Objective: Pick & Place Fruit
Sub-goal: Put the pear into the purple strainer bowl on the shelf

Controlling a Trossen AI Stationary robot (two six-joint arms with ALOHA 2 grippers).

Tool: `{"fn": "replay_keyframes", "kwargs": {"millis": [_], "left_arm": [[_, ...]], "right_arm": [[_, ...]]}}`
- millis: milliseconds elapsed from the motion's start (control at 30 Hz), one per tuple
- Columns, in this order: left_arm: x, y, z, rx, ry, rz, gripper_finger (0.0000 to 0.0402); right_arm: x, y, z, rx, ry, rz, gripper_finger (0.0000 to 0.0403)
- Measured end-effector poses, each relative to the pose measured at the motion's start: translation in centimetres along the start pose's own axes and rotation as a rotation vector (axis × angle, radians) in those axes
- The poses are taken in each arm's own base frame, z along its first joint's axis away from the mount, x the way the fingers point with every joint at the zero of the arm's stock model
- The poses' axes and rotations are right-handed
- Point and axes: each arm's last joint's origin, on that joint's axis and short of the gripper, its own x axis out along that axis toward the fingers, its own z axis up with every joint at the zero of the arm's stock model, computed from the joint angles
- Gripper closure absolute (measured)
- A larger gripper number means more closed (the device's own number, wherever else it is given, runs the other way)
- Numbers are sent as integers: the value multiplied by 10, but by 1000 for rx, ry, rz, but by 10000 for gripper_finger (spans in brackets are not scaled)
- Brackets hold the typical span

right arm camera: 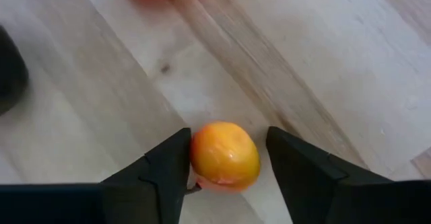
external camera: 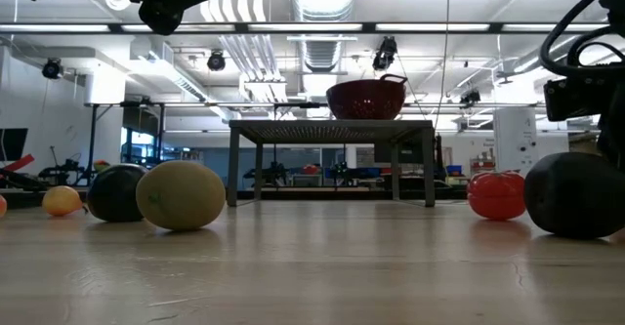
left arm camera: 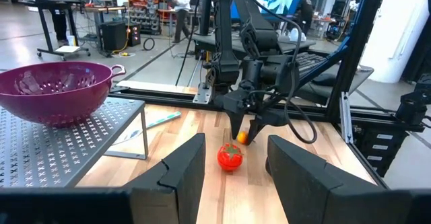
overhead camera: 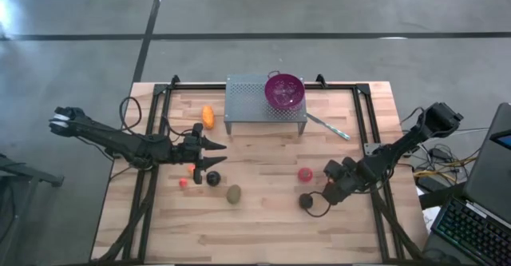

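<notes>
The right pincer is down at the desk with a small orange ball sitting right between its 2 fingers. One finger looks to touch the ball's side; the other stands just clear, so the jaws are part-closed around it and not yet clamped. In my judgement the coming move turns on this alone: the ball lies dead centre in the gap, so closing squarely should take it. It is round, with no long axis to line up.

From above, that pincer sits at the desk's right side, with a red ball just beside it and a black round near it toward the front edge. The bowl stands on a grey perforated stand at the back, well apart from the pincer.

The left pincer waits over the left half, fingers apart and holding nothing, above a second black round, small red and orange balls and an oval. A long orange fruit lies beside the stand.

No brand, label or writing is readable.
</notes>
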Motion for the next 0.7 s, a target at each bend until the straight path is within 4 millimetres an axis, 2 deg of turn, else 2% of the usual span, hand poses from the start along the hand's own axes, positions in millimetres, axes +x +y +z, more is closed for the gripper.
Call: {"fn": "replay_keyframes", "kwargs": {"millis": [167, 367, 700], "left_arm": [[0, 0, 0, 13, 0, 0, 234], [0, 0, 0, 116, 0, 0, 234], [0, 0, 0, 194, 0, 0, 234]], "right_arm": [[0, 0, 0, -2, 1, -6, 247], [-1, 0, 0, -21, 2, -9, 288], [0, 0, 1, -21, -14, -9, 285]]}}
